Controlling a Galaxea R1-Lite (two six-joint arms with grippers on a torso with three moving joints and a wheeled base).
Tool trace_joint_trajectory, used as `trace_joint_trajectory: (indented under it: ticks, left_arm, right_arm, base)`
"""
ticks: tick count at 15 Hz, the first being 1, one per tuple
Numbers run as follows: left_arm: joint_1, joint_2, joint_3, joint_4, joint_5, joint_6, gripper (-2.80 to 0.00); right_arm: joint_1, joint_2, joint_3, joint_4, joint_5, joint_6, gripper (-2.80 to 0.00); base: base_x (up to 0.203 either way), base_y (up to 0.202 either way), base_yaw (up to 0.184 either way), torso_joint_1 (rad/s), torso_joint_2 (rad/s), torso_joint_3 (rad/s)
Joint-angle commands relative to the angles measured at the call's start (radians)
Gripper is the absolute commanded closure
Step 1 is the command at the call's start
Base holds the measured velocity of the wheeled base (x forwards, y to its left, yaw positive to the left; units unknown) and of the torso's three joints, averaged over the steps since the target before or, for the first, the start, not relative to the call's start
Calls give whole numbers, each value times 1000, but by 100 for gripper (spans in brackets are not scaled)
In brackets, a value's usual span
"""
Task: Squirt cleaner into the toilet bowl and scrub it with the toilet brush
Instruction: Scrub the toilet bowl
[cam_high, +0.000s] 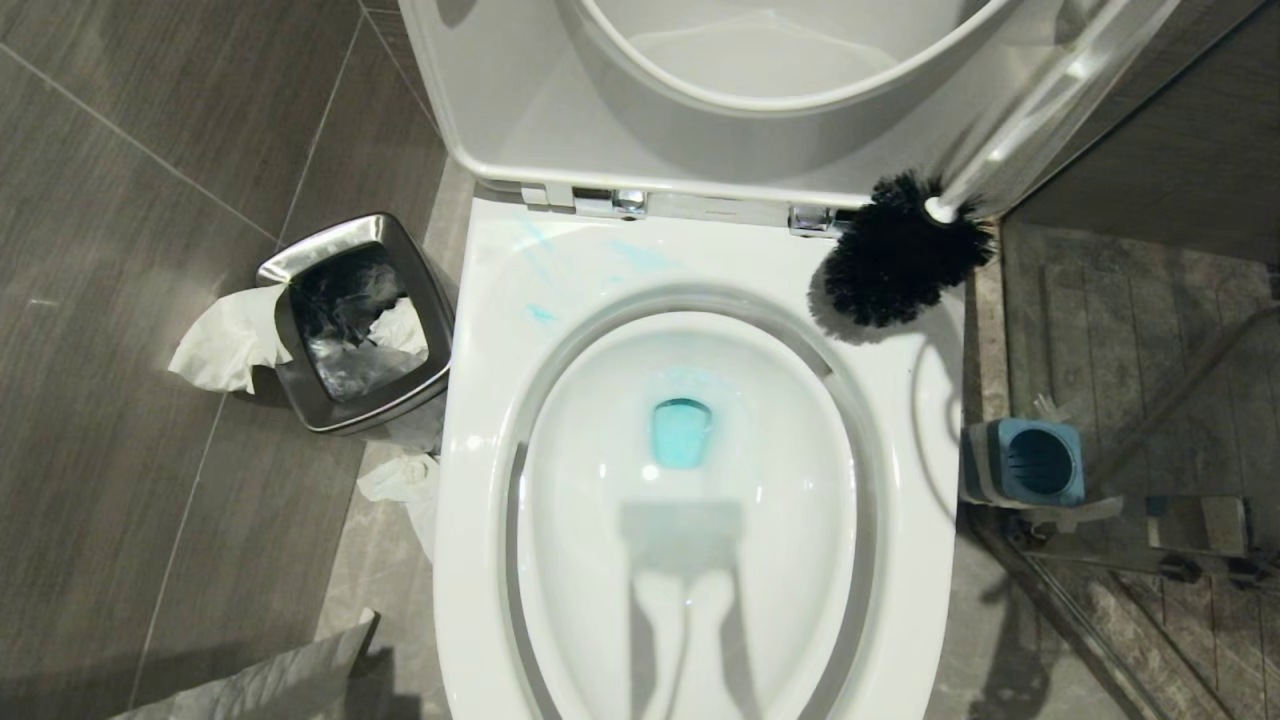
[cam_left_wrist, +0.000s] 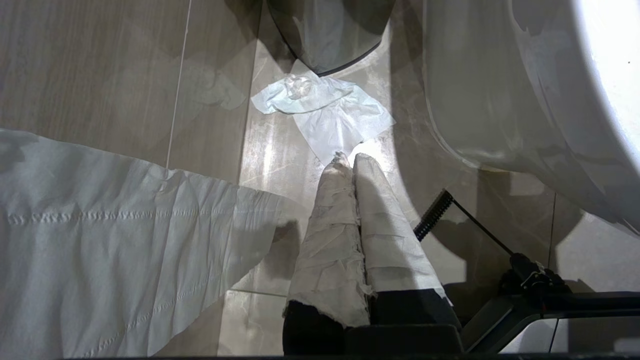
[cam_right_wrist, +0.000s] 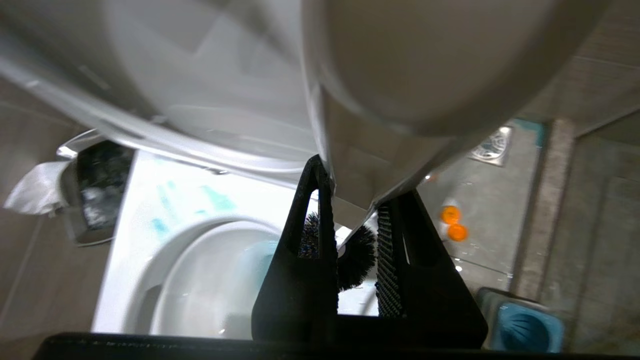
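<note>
The toilet bowl (cam_high: 480, 420) fills the head view, seat and lid raised. Turquoise cleaner (cam_high: 681, 432) pools at the drain, and faint smears mark the back rim (cam_high: 640, 255). The toilet brush hangs with its black bristle head (cam_high: 895, 255) just over the bowl's back right rim; its white handle (cam_high: 1050, 100) slants up and out of view. In the right wrist view my right gripper (cam_right_wrist: 357, 185) is shut on that handle (cam_right_wrist: 425, 75), with the bristles (cam_right_wrist: 357, 255) below its fingers. My left gripper (cam_left_wrist: 352, 157), its fingers wrapped in white, is shut and empty, low beside the toilet's outer wall (cam_left_wrist: 500, 100).
A square steel waste bin (cam_high: 355, 320) with tissue (cam_high: 225, 340) draped over it stands left of the toilet. More tissue (cam_left_wrist: 325, 110) lies on the floor. The brush's grey and blue holder (cam_high: 1030, 462) sits right of the bowl beside a glass partition. Two orange caps (cam_right_wrist: 452, 225) lie near a floor drain (cam_right_wrist: 492, 145).
</note>
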Motion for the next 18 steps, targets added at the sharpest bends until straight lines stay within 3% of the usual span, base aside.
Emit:
trace_joint_trajectory:
  ticks: [1, 5, 14, 18]
  left_arm:
    - [0, 2, 2, 0, 0, 0, 0]
    - [0, 2, 2, 0, 0, 0, 0]
    - [0, 2, 2, 0, 1, 0, 0]
    - [0, 2, 2, 0, 1, -1, 0]
  right_arm:
    - [91, 102, -47, -6, -33, -1, 0]
    - [195, 183, -64, -44, -87, 2, 0]
    - [236, 193, -64, -52, -124, 4, 0]
    - [241, 192, -64, -52, -132, 9, 0]
  base:
    - [0, 0, 0, 0, 0, 0]
    - [0, 0, 0, 0, 0, 0]
    - [0, 0, 0, 0, 0, 6]
    - [0, 0, 0, 4, 0, 160]
